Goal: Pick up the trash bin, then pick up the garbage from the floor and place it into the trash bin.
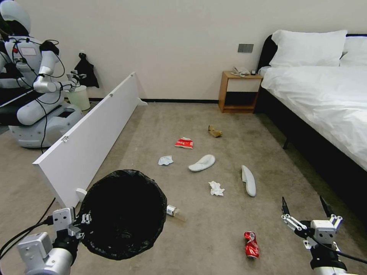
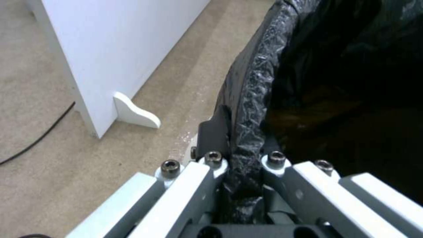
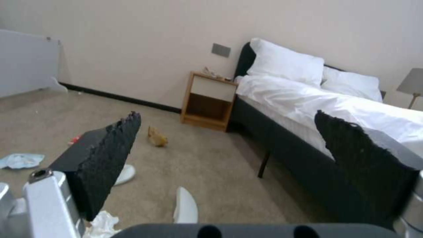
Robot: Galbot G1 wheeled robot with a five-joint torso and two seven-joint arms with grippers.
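One step looks done: left gripper (image 2: 244, 155) jaws clamped on the trash bin (image 1: 123, 214) rim; right gripper (image 1: 306, 208) jaws wide, empty; red can (image 1: 251, 245) well to the right of the bin seems next, needing a reach down.

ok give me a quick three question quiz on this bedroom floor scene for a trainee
1. True or false: the left gripper is shut on the rim of the round black-bag-lined trash bin.
2. Which lies nearest the open right gripper: A) crushed red can, B) crumpled brown paper bag, C) red snack packet?
3. How many white slippers lie on the beige carpet floor?

Key: 1 true; 2 A; 3 two, one left of the other.
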